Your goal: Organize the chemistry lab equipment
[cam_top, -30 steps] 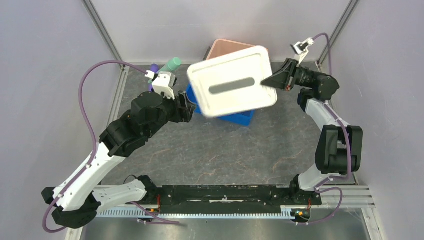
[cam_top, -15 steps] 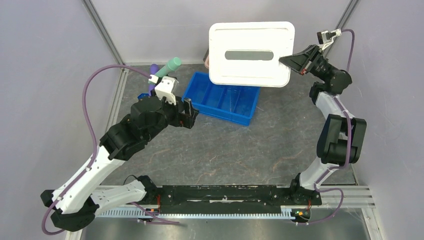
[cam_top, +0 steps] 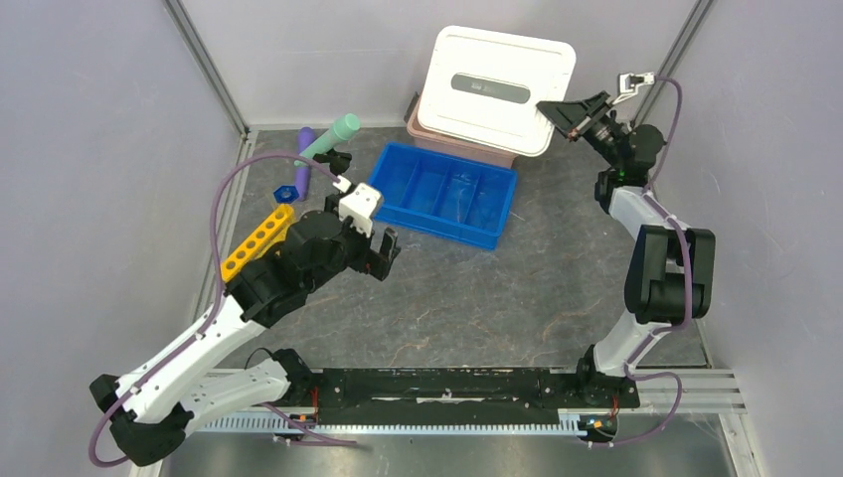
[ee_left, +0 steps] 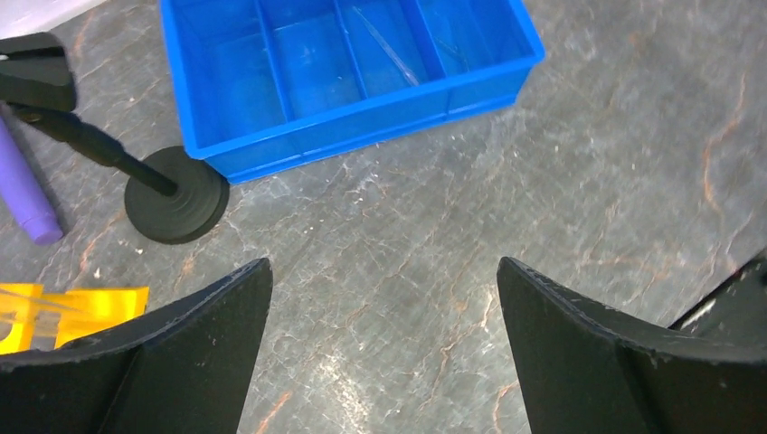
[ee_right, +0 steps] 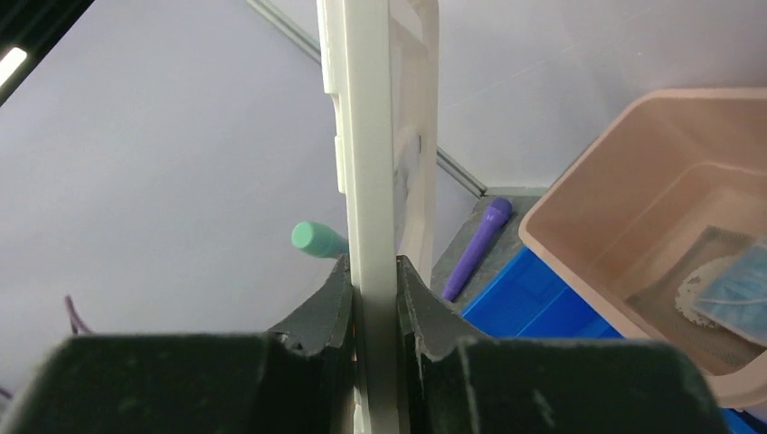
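The yellow holed tube rack (cam_top: 256, 241) lies well left of the blue divided tray (cam_top: 433, 223); the black clamp stand (ee_left: 176, 194) stands just beside the tray's left end; purple tube (ee_left: 27, 194) and mint-green tube (cam_top: 333, 136) lie further left; a thin rod (ee_left: 387, 50) lies inside the tray; the light-blue mask (ee_right: 737, 294) sits in the pink bin (ee_right: 588, 181) behind the tray. The left gripper (ee_left: 382, 267) hangs spread wide and empty before the tray; the right gripper (ee_right: 373, 276) is clenched on the white lid's (cam_top: 497, 89) edge.
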